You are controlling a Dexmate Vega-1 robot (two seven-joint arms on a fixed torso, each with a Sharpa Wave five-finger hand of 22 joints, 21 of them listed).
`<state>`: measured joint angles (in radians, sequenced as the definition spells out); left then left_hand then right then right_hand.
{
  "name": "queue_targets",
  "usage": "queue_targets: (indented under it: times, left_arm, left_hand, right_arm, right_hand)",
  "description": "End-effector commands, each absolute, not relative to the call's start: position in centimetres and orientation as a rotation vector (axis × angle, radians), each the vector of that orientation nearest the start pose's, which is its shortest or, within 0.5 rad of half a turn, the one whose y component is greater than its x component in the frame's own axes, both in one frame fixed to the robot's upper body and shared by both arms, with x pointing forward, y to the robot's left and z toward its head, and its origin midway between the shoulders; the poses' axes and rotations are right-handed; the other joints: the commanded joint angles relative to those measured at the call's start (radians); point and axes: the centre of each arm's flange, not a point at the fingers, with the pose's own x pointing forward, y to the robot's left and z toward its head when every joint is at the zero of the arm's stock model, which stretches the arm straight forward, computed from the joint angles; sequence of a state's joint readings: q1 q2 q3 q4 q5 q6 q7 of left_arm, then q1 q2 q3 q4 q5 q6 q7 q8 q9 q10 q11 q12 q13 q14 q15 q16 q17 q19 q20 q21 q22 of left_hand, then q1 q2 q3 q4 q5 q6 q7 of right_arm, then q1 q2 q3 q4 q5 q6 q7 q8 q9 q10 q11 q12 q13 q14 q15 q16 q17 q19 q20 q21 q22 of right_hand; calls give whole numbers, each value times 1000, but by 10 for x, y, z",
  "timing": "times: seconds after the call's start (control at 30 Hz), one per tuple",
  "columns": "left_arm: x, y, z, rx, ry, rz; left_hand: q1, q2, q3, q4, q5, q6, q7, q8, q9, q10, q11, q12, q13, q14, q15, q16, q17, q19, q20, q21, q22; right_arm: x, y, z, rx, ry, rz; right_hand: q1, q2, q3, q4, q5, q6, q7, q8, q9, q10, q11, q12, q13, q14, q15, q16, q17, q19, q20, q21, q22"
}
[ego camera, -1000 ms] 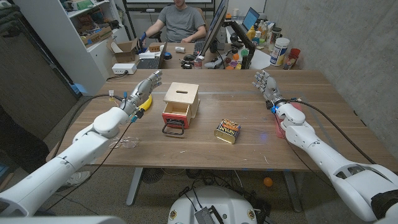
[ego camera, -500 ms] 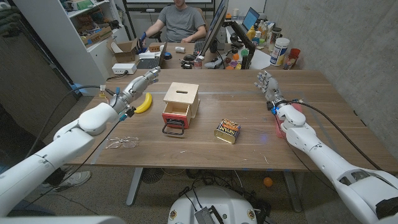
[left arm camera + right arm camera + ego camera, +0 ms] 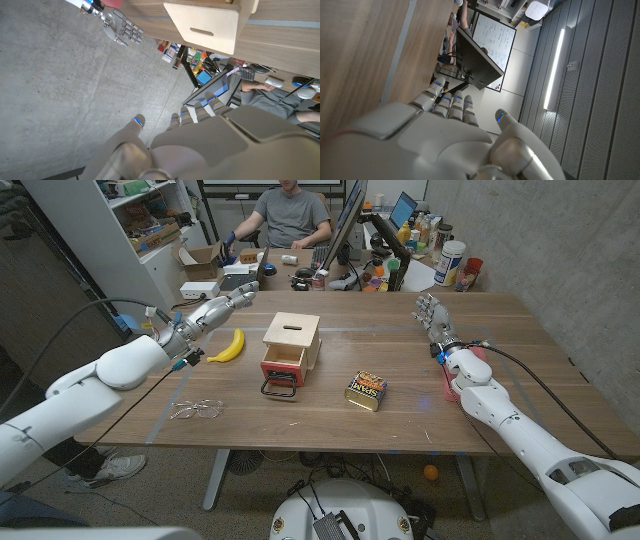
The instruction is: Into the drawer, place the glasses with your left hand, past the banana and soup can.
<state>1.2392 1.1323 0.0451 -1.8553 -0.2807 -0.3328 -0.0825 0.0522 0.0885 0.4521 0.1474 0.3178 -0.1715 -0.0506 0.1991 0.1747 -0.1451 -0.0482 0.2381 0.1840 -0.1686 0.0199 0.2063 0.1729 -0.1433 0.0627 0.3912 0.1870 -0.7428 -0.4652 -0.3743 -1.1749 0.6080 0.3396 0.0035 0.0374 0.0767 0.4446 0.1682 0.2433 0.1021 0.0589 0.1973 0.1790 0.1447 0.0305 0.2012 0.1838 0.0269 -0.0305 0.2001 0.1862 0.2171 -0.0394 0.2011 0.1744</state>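
Observation:
The clear-framed glasses (image 3: pixel 197 410) lie on the wooden table (image 3: pixel 400 425) near its front left edge, with nothing touching them. My left hand (image 3: pixel 215 310) hovers open above the table's back left, fingers stretched out, beyond the yellow banana (image 3: pixel 228 346). The small wooden box (image 3: pixel 291 340) stands mid-table, its red drawer (image 3: pixel 280 366) pulled out toward me. A squat labelled can (image 3: pixel 367 390) sits to the right of the box. My right hand (image 3: pixel 430 315) is raised at the back right, fingers apart and holding nothing. The left wrist view shows my left hand (image 3: pixel 200 140), the box (image 3: pixel 205 22) and my right hand (image 3: pixel 120 27).
A person (image 3: pixel 290 215) sits behind the table at a cluttered desk with monitors. A pink object (image 3: pixel 450 385) lies under my right forearm. A white shelf unit (image 3: pixel 110 240) stands at the back left. My right hand (image 3: pixel 445 140) shows beside the table (image 3: pixel 360 50) in the right wrist view.
My left arm has swung outward to the left, carrying the hand left and slightly back past the banana. The glasses, box, can and right hand have stayed put.

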Motion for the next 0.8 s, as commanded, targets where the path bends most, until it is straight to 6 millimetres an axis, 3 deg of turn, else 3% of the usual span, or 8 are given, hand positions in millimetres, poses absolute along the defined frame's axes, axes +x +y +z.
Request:
queue_targets:
  times: [0.03,0.47,0.57,0.67,0.73,0.8]
  left_arm:
    - [453,336,56,1119,-740,-331]
    - [406,328,68,1331,-778,-289]
    - [392,322,71,1399,-797,-285]
    - [376,318,73,1431,-806,-276]
    - [366,318,75,1439,-801,-266]
    - [357,319,76,1464,-768,-253]
  left_hand:
    - [12,47,3,-10,-2,-23,-15,-8,5,-3,-7,-3,4,5,-5,-5,3,4,-2,-4,2]
    - [26,33,3,-22,-10,-102,-38,-28,7,-30,-18,-20,7,-5,-10,-17,4,6,-14,-12,2]
    - [19,25,-4,-16,-13,-99,-53,-19,8,-18,-25,-17,7,5,-22,-14,6,22,-31,-8,2]
    - [31,-44,-33,-46,-23,-51,-85,3,8,4,-39,-16,8,16,-37,-14,5,39,-47,-13,-1]
    - [44,-45,-31,-57,-24,-43,-102,5,8,10,-53,-16,8,15,-36,-16,4,40,-47,-16,-2]
    - [66,-33,-21,-73,-26,-45,-109,3,7,10,-50,-21,7,11,-40,-19,3,37,-50,-23,-2]
  right_arm:
    - [668,-296,-1,47,-650,123]
    - [664,-292,12,53,-685,112]
    - [662,-292,17,48,-698,109]
    - [660,-292,20,50,-704,105]
    - [660,-292,21,50,-705,104]
    - [659,-292,22,50,-706,102]
  right_hand:
    - [-6,77,3,-1,0,6,-3,2,5,9,-1,3,6,9,-2,-1,1,11,-23,8,2]
    - [-6,76,3,-2,-1,8,-2,2,5,9,1,2,6,12,-1,-1,1,12,-23,7,2]
    - [-6,75,3,-2,-1,9,-3,1,5,10,0,2,6,12,-1,-2,1,12,-23,7,2]
    - [-6,75,4,-2,-1,9,-4,1,6,10,0,1,6,12,-2,-2,1,12,-23,7,2]
    - [-6,75,4,-2,-1,9,-3,1,6,10,-1,1,6,12,-2,-2,1,13,-24,7,2]
    - [-6,75,4,-2,-1,9,-3,1,6,10,0,1,6,12,-2,-2,1,13,-24,7,2]
